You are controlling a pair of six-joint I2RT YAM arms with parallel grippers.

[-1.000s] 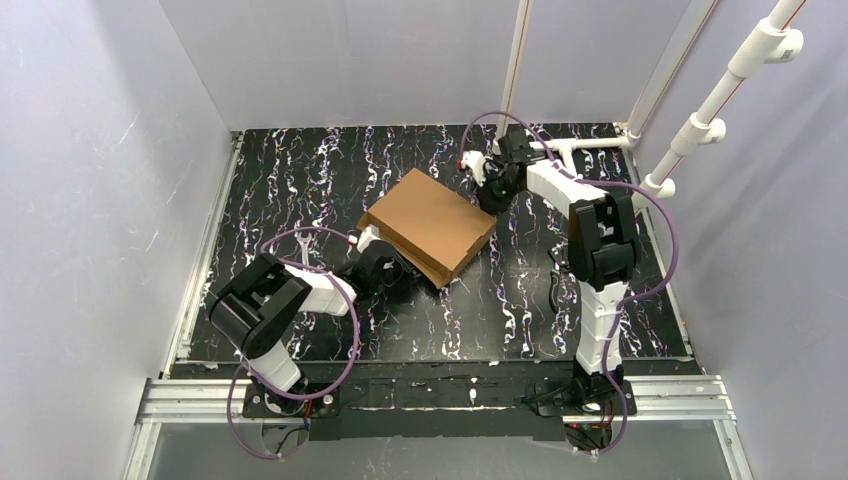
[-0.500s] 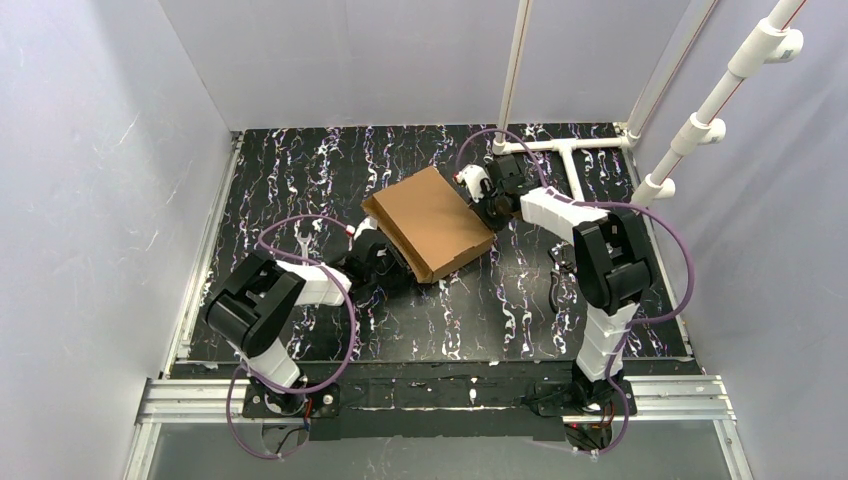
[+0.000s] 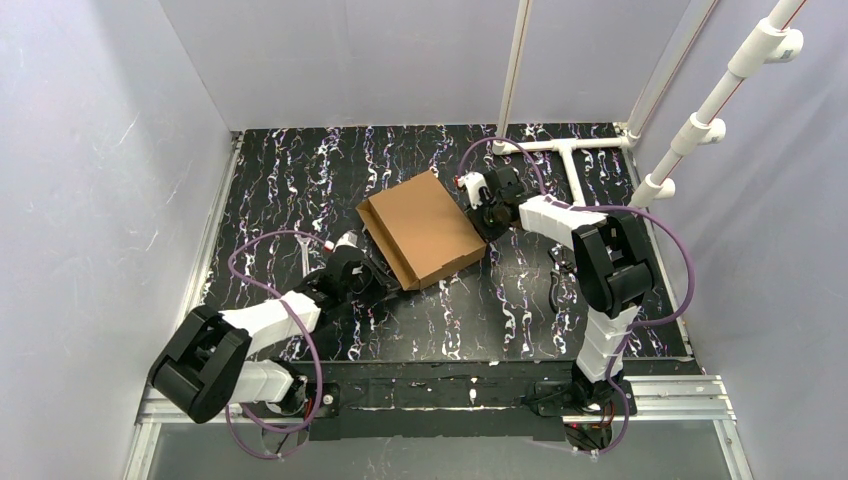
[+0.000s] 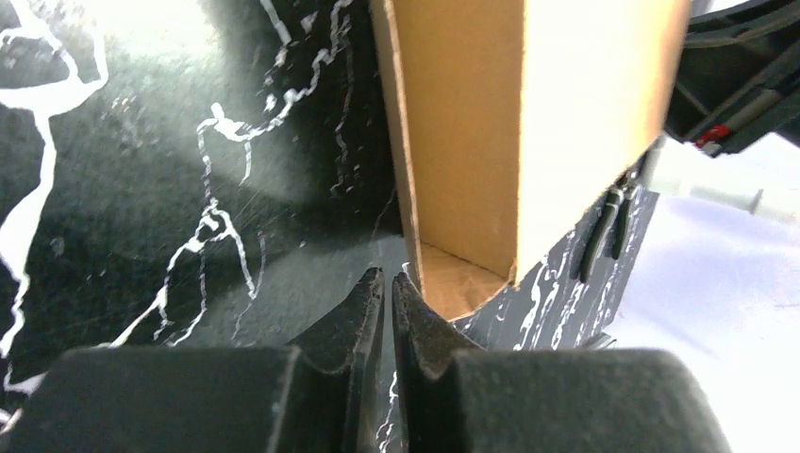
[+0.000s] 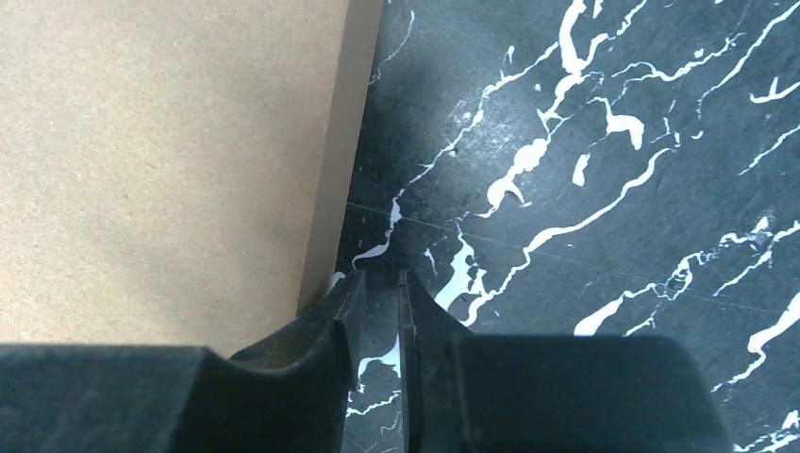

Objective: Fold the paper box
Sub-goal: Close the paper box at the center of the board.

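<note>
- Box (image 3: 425,228): lies skewed mid-worktop (image 3: 300,170), long axis far-left to near-right, open side toward the left arm.
- Left jaws: all but closed, empty, tips just beside the open side's near corner.
- Right jaws: parted a little, empty, just beside the far-right edge.
- Cannot make out inner flaps.

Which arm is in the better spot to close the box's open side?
Probably the left. The left gripper sits right at the open end of the paper box, while the right gripper is beside its closed far edge.
</note>
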